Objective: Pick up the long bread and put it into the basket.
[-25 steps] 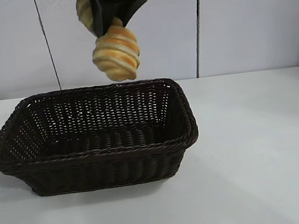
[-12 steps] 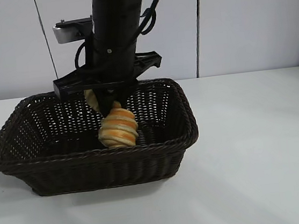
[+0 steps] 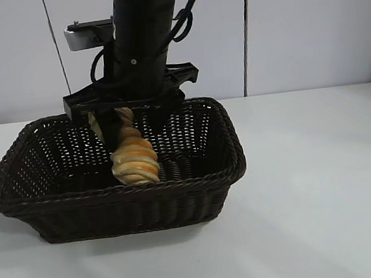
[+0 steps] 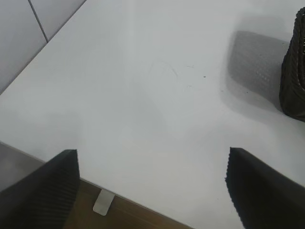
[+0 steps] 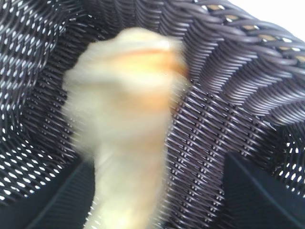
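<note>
We see the long bread point(image 3: 134, 159) in golden tan, its crosswise ridges striped orange and pale cream. The basket point(image 3: 123, 206) is dark brown woven wicker with a braided rim, its weave letting light through in small dots. The table point(image 3: 325, 190) is plain white, the right arm point(image 3: 141, 43) black, the wall panels pale grey with dark seams

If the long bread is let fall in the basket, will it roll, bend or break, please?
The long bread looks stiff: it stands nearly on end without sagging, so it probably will not bend. Its rounded ends suggest it may tip over. The walls of the basket should stop any roll. It seems light for its size, so breaking is unlikely.
</note>
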`<state>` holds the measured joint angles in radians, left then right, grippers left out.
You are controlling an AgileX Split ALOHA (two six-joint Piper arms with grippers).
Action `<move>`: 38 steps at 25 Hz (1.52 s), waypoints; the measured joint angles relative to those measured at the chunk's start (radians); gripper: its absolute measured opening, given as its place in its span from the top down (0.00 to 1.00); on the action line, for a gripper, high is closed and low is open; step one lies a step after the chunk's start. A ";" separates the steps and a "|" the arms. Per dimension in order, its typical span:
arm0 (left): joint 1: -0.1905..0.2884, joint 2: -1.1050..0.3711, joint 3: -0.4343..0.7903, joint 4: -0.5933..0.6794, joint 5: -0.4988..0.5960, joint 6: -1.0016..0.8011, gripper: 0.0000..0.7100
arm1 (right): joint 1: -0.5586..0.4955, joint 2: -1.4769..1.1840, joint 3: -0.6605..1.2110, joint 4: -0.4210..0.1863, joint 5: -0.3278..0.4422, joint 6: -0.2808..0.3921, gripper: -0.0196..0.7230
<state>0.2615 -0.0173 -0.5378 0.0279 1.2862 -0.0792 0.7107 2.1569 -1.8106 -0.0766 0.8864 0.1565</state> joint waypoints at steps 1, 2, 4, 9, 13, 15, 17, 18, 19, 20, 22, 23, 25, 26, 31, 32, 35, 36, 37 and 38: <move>0.000 0.000 0.000 0.000 0.000 0.000 0.15 | 0.000 0.000 0.000 0.000 -0.001 0.000 0.25; 0.000 0.000 0.000 0.000 0.000 0.000 0.15 | 0.000 0.000 0.000 0.000 -0.001 0.000 0.25; 0.000 0.000 0.000 0.000 0.000 0.000 0.15 | 0.000 -0.001 0.000 0.000 -0.001 0.000 0.25; 0.000 0.000 0.000 0.000 0.000 0.000 0.15 | 0.000 -0.063 -0.031 -0.021 0.035 0.000 0.25; 0.000 0.000 0.000 0.000 0.000 -0.001 0.15 | 0.000 -0.161 -0.127 -0.054 0.113 0.000 0.25; 0.000 0.000 0.000 0.000 0.000 -0.001 0.15 | 0.000 -0.201 -0.172 -0.065 0.161 0.000 0.25; 0.000 0.000 0.000 0.000 0.000 -0.001 0.15 | 0.000 -0.229 -0.215 -0.070 0.212 -0.004 0.25; 0.000 0.000 0.000 0.000 0.000 -0.001 0.15 | 0.000 -0.241 -0.232 -0.072 0.236 -0.004 0.25; 0.000 0.000 0.000 0.000 0.000 -0.001 0.15 | 0.000 -0.254 -0.242 -0.076 0.254 -0.004 0.25; 0.000 0.000 0.000 0.000 0.000 -0.001 0.15 | 0.000 -0.266 -0.251 -0.087 0.267 -0.004 0.25; 0.000 0.000 0.000 0.000 0.000 -0.001 0.15 | 0.000 -0.285 -0.257 -0.118 0.279 -0.003 0.25; 0.000 0.000 0.000 0.000 0.000 -0.001 0.15 | 0.000 -0.292 -0.261 -0.146 0.290 0.000 0.25; 0.000 0.000 0.000 0.000 0.000 -0.001 0.15 | -0.008 -0.296 -0.263 -0.217 0.329 0.025 0.25; 0.000 0.000 0.000 0.000 0.000 -0.001 0.15 | -0.022 -0.296 -0.263 -0.258 0.346 0.046 0.25; 0.000 0.000 0.000 0.000 0.000 -0.011 0.15 | -0.215 -0.329 -0.258 -0.319 0.363 0.097 0.25; 0.000 0.000 0.000 0.000 0.000 -0.012 0.15 | -0.257 -0.345 -0.258 -0.319 0.364 0.097 0.25; 0.000 0.000 0.000 0.000 0.000 -0.012 0.15 | -0.416 -0.411 -0.258 -0.316 0.369 0.089 0.25; 0.000 0.000 0.000 0.000 0.000 -0.013 0.15 | -0.462 -0.436 -0.258 -0.314 0.371 0.082 0.25; 0.000 0.000 0.000 0.000 0.000 -0.013 0.15 | -0.517 -0.460 -0.258 -0.312 0.372 0.074 0.25; 0.000 0.000 0.000 0.000 0.000 -0.013 0.15 | -0.572 -0.482 -0.258 -0.307 0.372 0.061 0.25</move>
<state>0.2615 -0.0173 -0.5378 0.0279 1.2862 -0.0918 0.1388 1.6746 -2.0686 -0.3834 1.2581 0.2170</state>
